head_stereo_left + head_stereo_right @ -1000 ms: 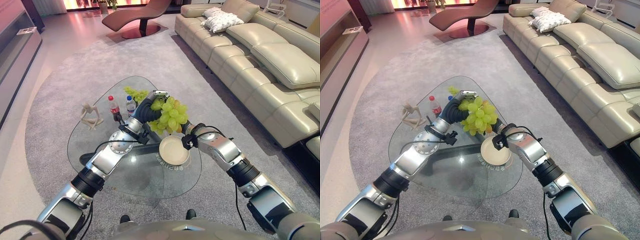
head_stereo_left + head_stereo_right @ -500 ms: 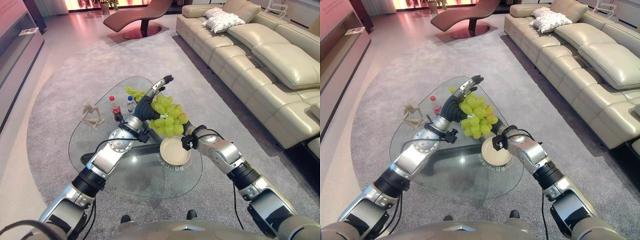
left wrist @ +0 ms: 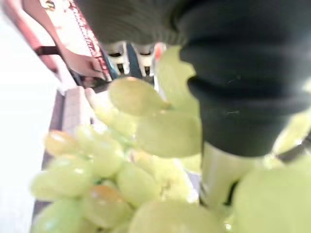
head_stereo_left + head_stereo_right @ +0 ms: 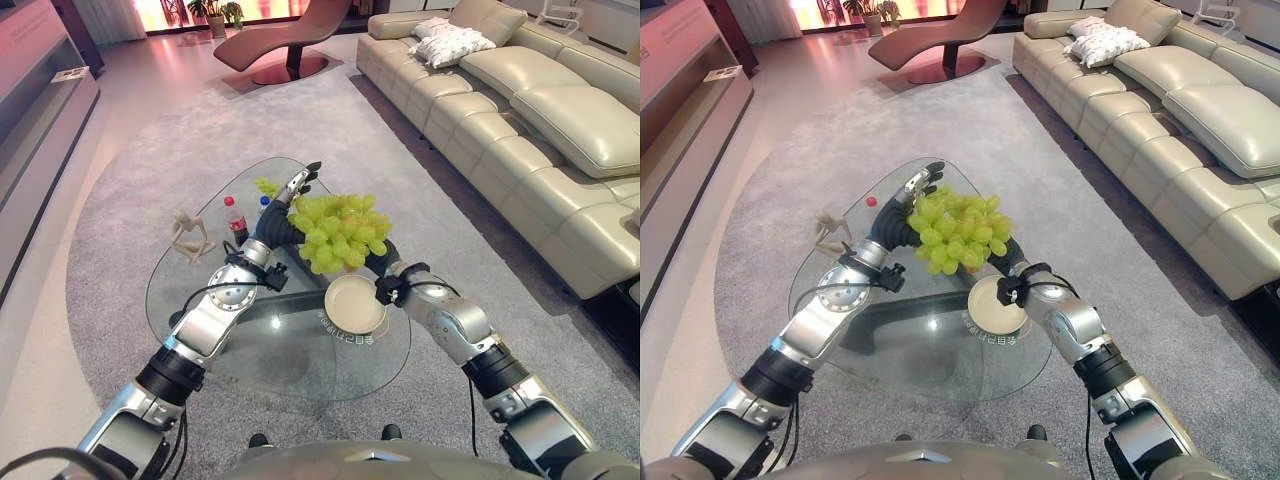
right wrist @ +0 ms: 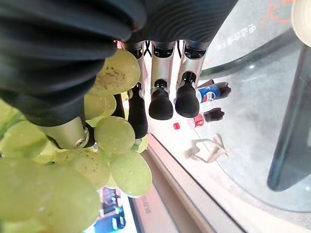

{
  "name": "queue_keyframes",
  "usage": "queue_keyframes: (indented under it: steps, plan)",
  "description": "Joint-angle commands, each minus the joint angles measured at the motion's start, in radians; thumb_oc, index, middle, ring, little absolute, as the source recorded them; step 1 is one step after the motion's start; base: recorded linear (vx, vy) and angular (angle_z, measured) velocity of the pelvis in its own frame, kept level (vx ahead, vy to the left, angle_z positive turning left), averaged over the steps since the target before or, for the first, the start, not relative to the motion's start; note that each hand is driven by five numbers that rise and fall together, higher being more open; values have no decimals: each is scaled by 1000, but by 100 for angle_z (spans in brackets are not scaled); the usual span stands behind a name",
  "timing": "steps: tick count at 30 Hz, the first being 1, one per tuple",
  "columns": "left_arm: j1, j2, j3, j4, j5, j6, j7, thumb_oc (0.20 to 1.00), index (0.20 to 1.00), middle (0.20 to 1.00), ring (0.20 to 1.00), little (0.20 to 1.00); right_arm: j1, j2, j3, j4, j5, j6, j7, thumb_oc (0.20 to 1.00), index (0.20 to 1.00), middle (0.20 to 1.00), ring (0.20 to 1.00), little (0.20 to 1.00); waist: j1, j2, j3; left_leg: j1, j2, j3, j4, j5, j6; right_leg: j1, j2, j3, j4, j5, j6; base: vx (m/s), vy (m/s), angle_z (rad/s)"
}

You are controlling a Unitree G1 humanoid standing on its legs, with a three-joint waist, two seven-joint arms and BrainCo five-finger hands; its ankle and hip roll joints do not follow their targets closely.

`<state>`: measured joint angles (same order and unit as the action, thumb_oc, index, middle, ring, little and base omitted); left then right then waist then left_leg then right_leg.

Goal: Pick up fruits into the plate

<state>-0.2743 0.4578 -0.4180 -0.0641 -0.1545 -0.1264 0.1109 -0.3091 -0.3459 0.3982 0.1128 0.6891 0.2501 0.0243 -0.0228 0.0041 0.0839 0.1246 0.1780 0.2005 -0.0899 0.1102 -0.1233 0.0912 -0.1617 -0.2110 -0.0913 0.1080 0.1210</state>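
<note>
**Grape bunch held up between both hands above the glass counter**

A large bunch of green grapes (image 4: 340, 232) sits raised over the far right part of the glass counter (image 4: 270, 350), above and just beyond the plate (image 4: 354, 304). The plate, round and cream-coloured, stands near the counter's right edge and has nothing on it.

The left hand (image 4: 296, 187) reaches in along the bunch's left side. Its fingers are stretched out straight, dark tips pointing away from the robot, and they lie against the grapes rather than curling round them. In the left wrist view the grapes (image 3: 121, 165) press right up against the hand's dark cover.

The right hand (image 5: 160, 63) comes up beneath and behind the bunch from the right. In its wrist view the fingers (image 5: 161, 99) are mostly curled in by the grapes (image 5: 114, 135), which crowd against the palm side; whether the thumb pinches the bunch cannot be told.

Toward the counter's far left stand two small bottles (image 4: 235, 214) with red and blue caps, a pale figurine (image 4: 190, 236) nearer the left edge, and a second, smaller green bunch (image 4: 267, 186) at the far edge.
</note>
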Motion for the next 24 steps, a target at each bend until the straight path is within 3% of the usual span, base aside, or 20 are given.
queue_keyframes:
  steps: [1, 13, 20, 24]
  plan:
    - [-52, 28, 68, 2, 43, -26, 46, 1000, 1000, 1000, 1000, 1000, -61, 42, -100, -70, 77, -141, -11, 200, 200, 200, 200, 200, 22, -12, 15, -19, 11, 28, 52, -83, 14, 35, -18, -83, 93, -116, 3, 0, 0, 0]
    - [-15, 91, 94, 66, 157, 83, -4, 1000, 1000, 1000, 1000, 1000, -12, 50, -163, -75, 137, -237, -8, 200, 200, 200, 200, 200, 21, 1, 12, -22, 6, 28, 50, -80, 16, 35, -18, -87, 88, -113, 3, -3, 1, 2]
    - [7, 116, 50, 159, 281, 220, -85, 1000, 1000, 1000, 1000, 1000, -14, 53, -180, -71, 165, -272, -1, 200, 200, 200, 200, 200, 18, 12, 12, -24, 3, 26, 52, -78, 18, 33, -17, -84, 88, -113, 4, 0, 0, 0]
    - [14, 145, 15, 205, 357, 255, -120, 1000, 1000, 1000, 1000, 1000, -20, 42, -185, -71, 175, -271, 3, 200, 200, 200, 200, 200, 15, 17, 14, -25, 1, 26, 50, -76, 20, 30, -18, -83, 86, -111, 6, 0, 0, 0]
